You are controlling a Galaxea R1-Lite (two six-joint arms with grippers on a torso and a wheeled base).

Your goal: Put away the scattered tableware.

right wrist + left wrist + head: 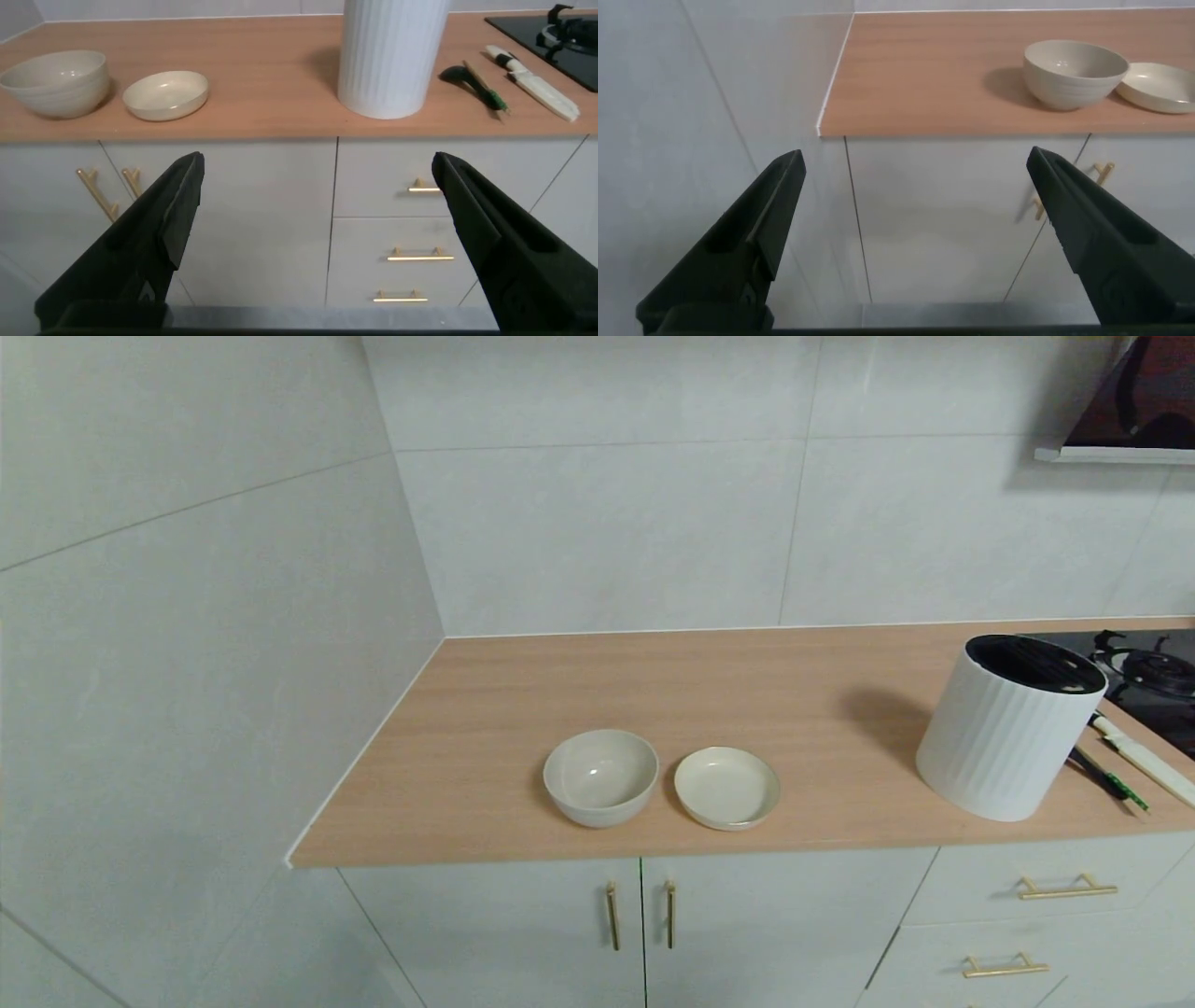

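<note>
Wrist views, my claws: left claw [913,159] and right claw [316,159] gape wide, empty, nearer than canister [1013,728].
Bowl [600,777]: well left of canister; likely slick, chippable; pinch its rim.
Dish [726,787]: between bowl and canister; likely light; pinch its lip.

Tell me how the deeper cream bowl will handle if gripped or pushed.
The bowl looks like glossy glazed ceramic: probably rigid, breakable, slippery at the rim. Its wide, low shape on the smooth countertop suggests it slides rather than tips.
</note>
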